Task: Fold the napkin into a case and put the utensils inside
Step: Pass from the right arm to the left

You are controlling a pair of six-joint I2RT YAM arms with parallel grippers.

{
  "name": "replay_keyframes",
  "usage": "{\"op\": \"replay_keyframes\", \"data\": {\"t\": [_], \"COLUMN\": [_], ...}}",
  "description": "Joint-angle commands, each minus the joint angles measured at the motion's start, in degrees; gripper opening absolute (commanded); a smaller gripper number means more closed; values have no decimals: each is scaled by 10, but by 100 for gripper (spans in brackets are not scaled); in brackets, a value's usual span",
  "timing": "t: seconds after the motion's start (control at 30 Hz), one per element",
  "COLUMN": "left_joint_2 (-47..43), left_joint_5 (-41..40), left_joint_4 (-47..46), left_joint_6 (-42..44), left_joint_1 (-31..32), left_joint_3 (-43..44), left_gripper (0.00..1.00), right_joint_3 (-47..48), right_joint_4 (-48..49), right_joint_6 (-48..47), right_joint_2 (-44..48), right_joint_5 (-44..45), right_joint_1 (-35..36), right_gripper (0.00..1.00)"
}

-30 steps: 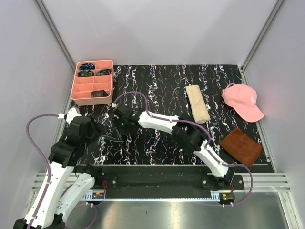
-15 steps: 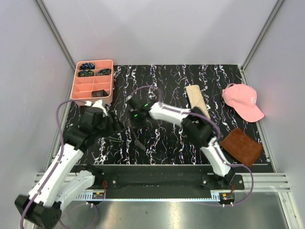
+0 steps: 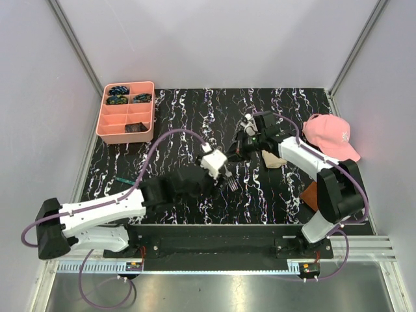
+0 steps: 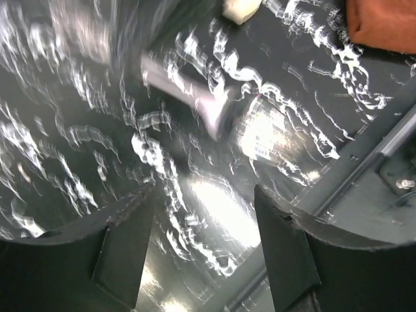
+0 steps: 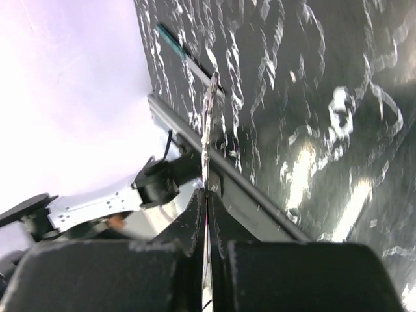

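Held above the black marbled mat in the top view, a fork sits just beside the left gripper, whose jaws stand apart. The right gripper is near mid-mat, its arm crossing the folded tan napkin, which lies near the pink cap. A pink tray sits far left.

Left wrist view, blurred: the 2 fingers stand wide with nothing between them. A silvery piece is held ahead above the mat, and a napkin corner shows at the top edge.

Right wrist view: the right gripper is pinched tight on a slim utensil seen edge-on. A teal-handled item lies beyond.
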State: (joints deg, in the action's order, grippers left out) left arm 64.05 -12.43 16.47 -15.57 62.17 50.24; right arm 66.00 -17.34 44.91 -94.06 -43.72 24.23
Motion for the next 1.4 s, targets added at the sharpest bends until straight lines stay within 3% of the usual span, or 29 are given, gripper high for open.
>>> {"op": "replay_keyframes", "data": {"t": [0.0, 0.07, 0.23, 0.5, 0.77, 0.83, 0.87, 0.9, 1.0, 1.07, 1.23, 1.37], "left_joint_2": [7, -1, -6, -4, 34, 37, 37, 41, 33, 20, -11, -27], "left_joint_5": [-194, -204, -136, -65, -65, -61, -60, -64, -73, -66, 21, 97], "left_joint_4": [-207, -272, -284, -247, -317, -338, -344, -352, -369, -346, -284, -229], "left_joint_6": [248, 329, 423, 469, 499, 497, 496, 496, 478, 450, 286, 165], "left_joint_1": [83, 93, 110, 127, 135, 136, 135, 134, 132, 115, 29, -82], "left_joint_3": [-21, -56, -60, -48, -33, -30, -30, -29, -26, -11, 1, 24], "left_gripper": [67, 68, 69, 72, 70, 62, 52, 33, 9, 0, 0, 0], "right_joint_3": [-58, -71, -112, -120, -152, -157, -162, -165, -168, -167, -139, -86], "right_joint_4": [31, 37, 71, 97, 149, 153, 155, 158, 156, 149, 94, -33], "right_joint_6": [66, 76, 134, 198, 257, 258, 263, 264, 240, 210, 103, -44], "right_joint_2": [42, 58, 77, 92, 109, 115, 116, 120, 130, 136, 146, 180], "right_joint_5": [-62, -65, -87, -114, -126, -125, -125, -127, -117, -113, -97, -36], "right_joint_1": [-21, -28, -37, -44, -44, -44, -43, -44, -44, -45, -45, -47], "right_gripper": [0, 0, 0, 0, 0, 0, 0, 0, 1, 14, 43, 77]}}
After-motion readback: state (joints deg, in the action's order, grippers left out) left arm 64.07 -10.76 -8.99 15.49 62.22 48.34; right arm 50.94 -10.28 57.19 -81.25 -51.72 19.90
